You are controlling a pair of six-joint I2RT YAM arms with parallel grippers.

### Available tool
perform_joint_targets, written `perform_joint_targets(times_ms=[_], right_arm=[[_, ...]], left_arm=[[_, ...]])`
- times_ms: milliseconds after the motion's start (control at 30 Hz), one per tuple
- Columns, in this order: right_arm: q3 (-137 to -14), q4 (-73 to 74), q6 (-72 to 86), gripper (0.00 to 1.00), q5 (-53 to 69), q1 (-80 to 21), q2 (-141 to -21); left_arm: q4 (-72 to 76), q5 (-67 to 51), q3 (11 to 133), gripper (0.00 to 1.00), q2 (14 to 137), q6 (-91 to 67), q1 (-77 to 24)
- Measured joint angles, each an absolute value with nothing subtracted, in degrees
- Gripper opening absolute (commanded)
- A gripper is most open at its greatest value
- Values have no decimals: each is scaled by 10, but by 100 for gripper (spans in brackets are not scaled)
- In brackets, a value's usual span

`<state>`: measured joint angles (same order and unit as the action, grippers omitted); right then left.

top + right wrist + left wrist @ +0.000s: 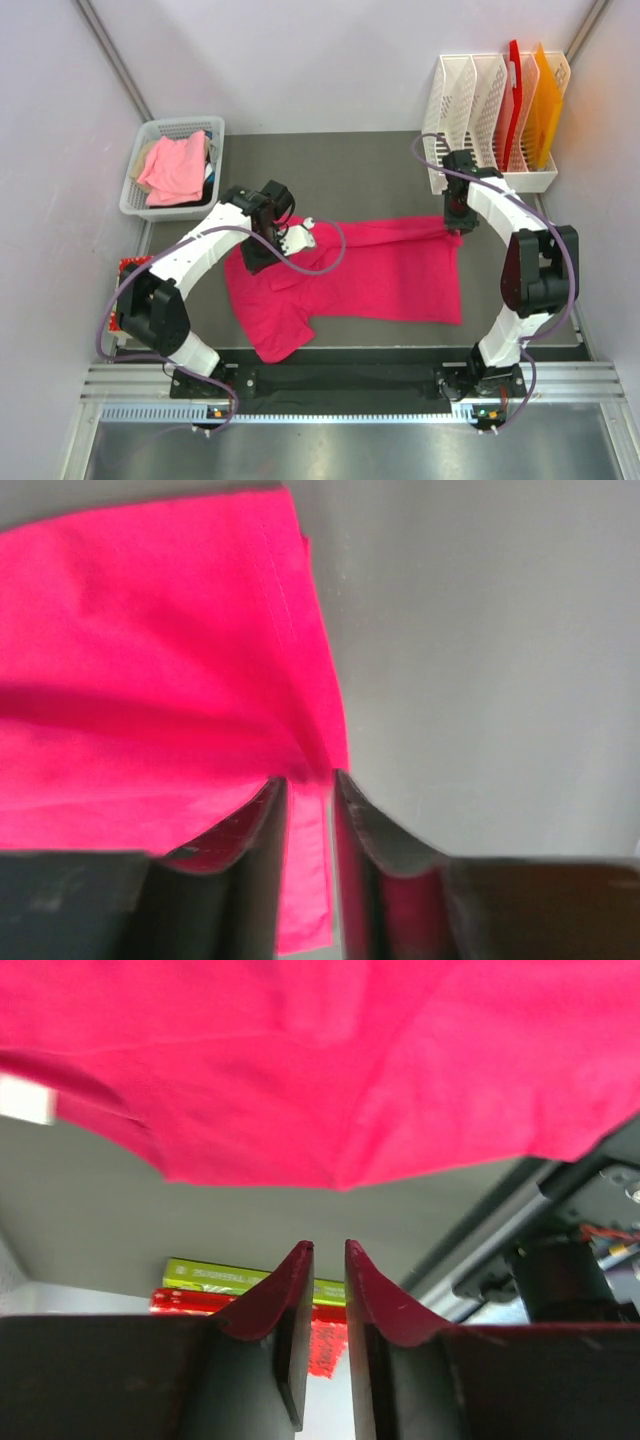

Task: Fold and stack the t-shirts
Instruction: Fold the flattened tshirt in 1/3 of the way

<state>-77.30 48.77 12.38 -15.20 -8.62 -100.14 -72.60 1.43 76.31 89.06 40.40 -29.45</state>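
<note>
Right gripper point(310, 780) opening at magenta t-shirt point(390, 270) edge; left gripper point(328, 1250) near-closed, empty.

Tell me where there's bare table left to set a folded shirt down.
Bare table lies behind the magenta t-shirt, between the white basket and the white rack. The centre is crowded: the shirt is spread there, with the left tool and right tool on it.

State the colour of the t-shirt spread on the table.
Bright magenta-pink t-shirt, plain; clearest in the top view.

Both arms point(200, 250) have white links, black joints and purple cables point(330, 262); each pincer point(328, 1260) has dark, curved fingers.
</note>
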Motion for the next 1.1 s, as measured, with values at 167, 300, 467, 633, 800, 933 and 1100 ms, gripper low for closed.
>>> perform_joint_targets(times_ms=[167, 300, 467, 633, 800, 933, 1100], right_arm=[[-774, 505, 128, 42, -156, -86, -1004], [-774, 515, 136, 42, -150, -86, -1006], [-792, 521, 146, 42, -145, -87, -1007], [-871, 514, 148, 40, -131, -88, -1059], [-901, 502, 150, 36, -114, -89, -1127], [-901, 501, 150, 35, -104, -89, -1159], [-901, 497, 151, 34, -93, -89, -1165]], left_arm=[[-752, 3, 756, 33, 897, 407, -293], [-742, 27, 757, 30, 900, 406, -283], [-688, 70, 792, 26, 944, 398, -258], [-622, 90, 891, 23, 1056, 368, -245], [-595, 86, 959, 19, 1150, 336, -239], [-587, 84, 995, 18, 1202, 321, -222], [-581, 83, 997, 16, 1231, 311, -182]])
